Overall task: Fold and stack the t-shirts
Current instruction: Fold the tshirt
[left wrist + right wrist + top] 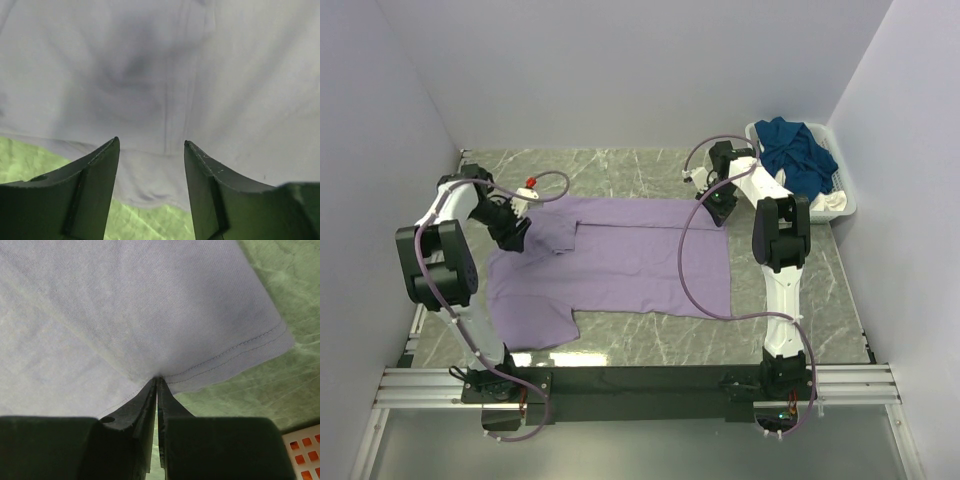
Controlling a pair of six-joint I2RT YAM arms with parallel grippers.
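lilac t-shirt [620, 270] lay flat on the worktop [620, 165]. right gripper [158, 379]: fingers pinched its hem corner. left gripper [151, 142]: fingers spread over the shoulder end, holding nothing. Best move looked like: left needed a firm pinch on that edge, then both lifting evenly to fold.

Matt lilac cloth t-shirt [620, 265], stitched hem; smooth marbled table [620, 165]; white plastic basket [827, 209]; matt black fingers [95, 185]

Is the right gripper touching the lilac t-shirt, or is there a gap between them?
Touching. The right wrist view shows it: the right gripper is shut on the edge of the lilac t-shirt, beside its stitched hem; no gap shows.
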